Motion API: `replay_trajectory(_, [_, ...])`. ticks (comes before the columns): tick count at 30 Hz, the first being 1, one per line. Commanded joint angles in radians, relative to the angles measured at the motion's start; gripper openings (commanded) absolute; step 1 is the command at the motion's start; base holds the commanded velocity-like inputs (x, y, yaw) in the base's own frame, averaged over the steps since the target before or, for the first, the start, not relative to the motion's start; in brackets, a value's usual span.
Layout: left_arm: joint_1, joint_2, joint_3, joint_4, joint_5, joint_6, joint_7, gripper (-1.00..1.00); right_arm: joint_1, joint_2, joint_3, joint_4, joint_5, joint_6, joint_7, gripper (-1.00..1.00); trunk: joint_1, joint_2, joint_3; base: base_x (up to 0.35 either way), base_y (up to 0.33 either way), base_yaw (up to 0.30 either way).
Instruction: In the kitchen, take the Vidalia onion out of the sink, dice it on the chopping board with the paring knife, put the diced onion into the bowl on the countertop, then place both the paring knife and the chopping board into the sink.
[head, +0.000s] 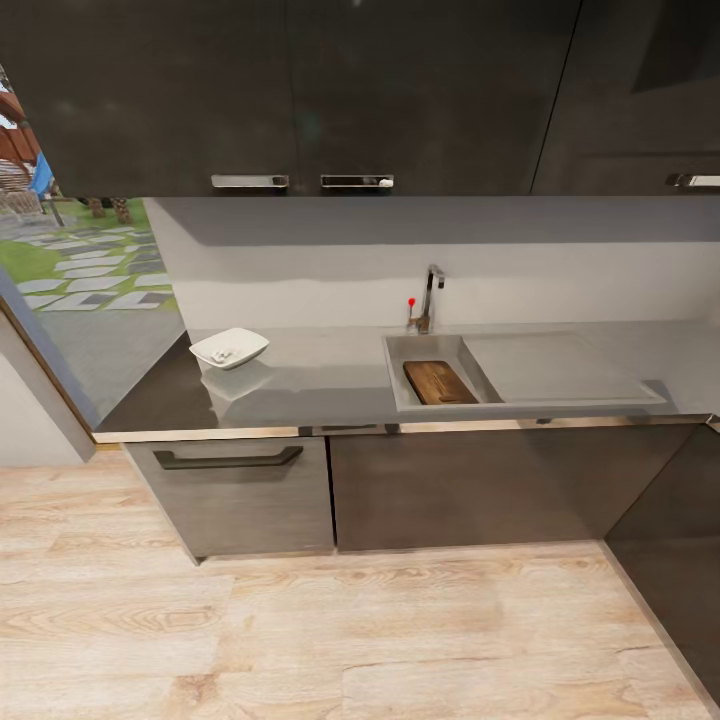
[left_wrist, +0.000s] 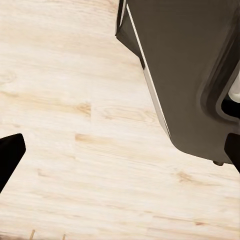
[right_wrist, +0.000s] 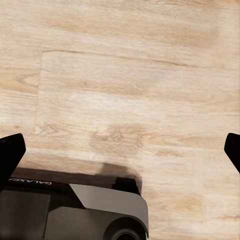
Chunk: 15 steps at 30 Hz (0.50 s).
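While you stood back from the units, the wooden floor (head: 300, 640) took up the near part of the head view, with the dark base cabinets (head: 400, 490) beyond it and the dark wall cupboards (head: 300, 90) above. Along the cabinets ran the countertop (head: 330, 385), glossy grey. Set into it was the sink (head: 400, 395), its drainboard wing reaching away to your right and the tap (head: 430, 295) at the back. The chopping board (head: 438, 382) lay inside the basin, tilted against its right wall. The bowl (head: 229, 348) sat on the countertop well to the left of the sink, with small pale pieces in it that looked like the diced onion, though too small to be sure. You could not make out the paring knife from that distance.

Both arms hung low over the floor. The left gripper (left_wrist: 122, 155) had its fingertips far apart with bare boards between them, and the right gripper (right_wrist: 122, 150) was spread just as wide and held nothing.

By my judgement the work was nearly or wholly done. To finish well, you needed to roll closer and look down into the basin, confirming the knife lay beside the board before stopping.
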Motion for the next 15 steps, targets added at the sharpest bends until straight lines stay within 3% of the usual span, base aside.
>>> replay_trajectory(1, [0.001, 0.001, -0.006, -0.002, 0.009, -0.002, 0.001, 1.00, -0.001, 0.000, 0.008, 0.001, -0.007, -0.003, -0.003, 1.00, 0.000, -0.001, -0.001, 0.000, 0.000, 0.000])
replay_trajectory(15, [0.001, 0.001, -0.006, -0.002, 0.009, -0.002, 0.001, 1.00, -0.001, 0.000, 0.008, 0.001, -0.007, -0.003, -0.003, 1.00, 0.000, -0.001, -0.001, 0.000, 0.000, 0.000])
